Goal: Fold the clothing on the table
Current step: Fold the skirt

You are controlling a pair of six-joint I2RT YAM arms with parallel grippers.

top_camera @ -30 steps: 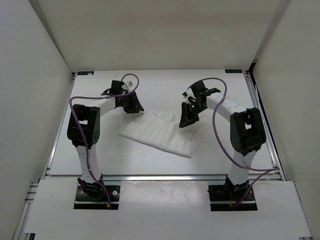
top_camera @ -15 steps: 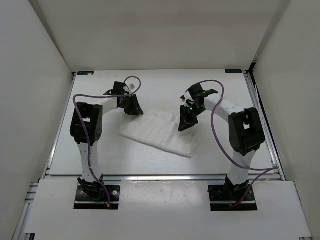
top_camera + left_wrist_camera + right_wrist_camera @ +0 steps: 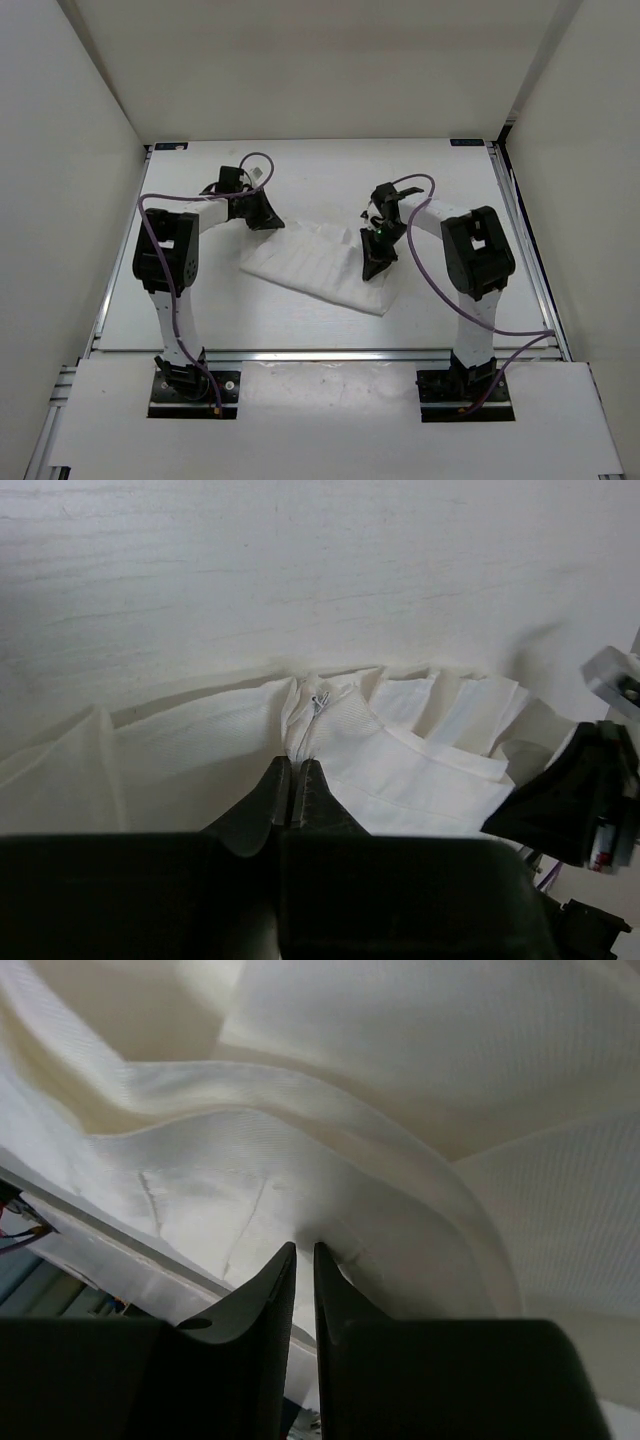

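White pleated clothing [image 3: 325,262], spread at middle of counter [image 3: 300,170]: far left corner pinched in clenched left end effector [image 3: 296,770], right side loose beneath clenched right end effector [image 3: 304,1250]; once both are pinched, best raised level, together, then drawn toward near counter edge without stretching.

Both arms same build: left arm [image 3: 167,255], right arm [image 3: 485,255], white tube links with chunky black joint housings. Purple cable [image 3: 147,215] loops along each, base to wrist. Black base plates [image 3: 190,388] at near edge. Left gripper [image 3: 297,763] and right gripper [image 3: 304,1247]: matte black, fingers taper to curved tips. Green light [image 3: 383,229] on right wrist.
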